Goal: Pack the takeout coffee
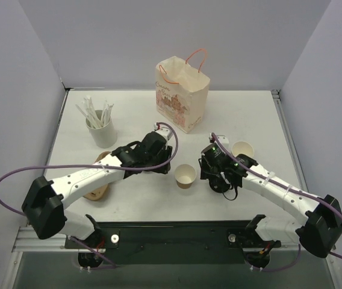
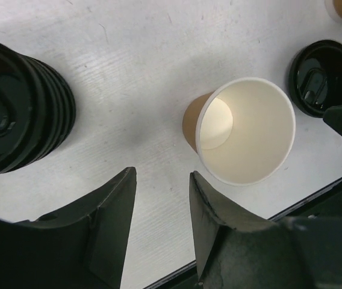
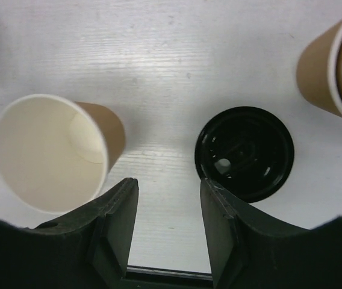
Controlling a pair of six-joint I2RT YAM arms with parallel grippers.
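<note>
The takeout coffee is out of view: no lidded cup shows. A lidless brown paper cup (image 1: 185, 176) stands upright mid-table, white inside (image 2: 246, 129) (image 3: 50, 150). A single black lid (image 3: 244, 153) lies on the table just right of it, also seen in the left wrist view (image 2: 323, 77). My left gripper (image 1: 166, 164) (image 2: 162, 180) hovers left of the cup, open over bare table. My right gripper (image 1: 217, 180) (image 3: 168, 186) hangs open between cup and lid, its right finger (image 3: 225, 205) close to the lid's rim.
A paper bag (image 1: 182, 93) with orange handles stands open at the back. A grey holder of white sticks (image 1: 102, 129) is at the back left. A stack of black lids (image 2: 20, 108) lies left of my left gripper. Stacked lidless cups (image 1: 242, 149) (image 3: 336, 66) stand behind the right gripper.
</note>
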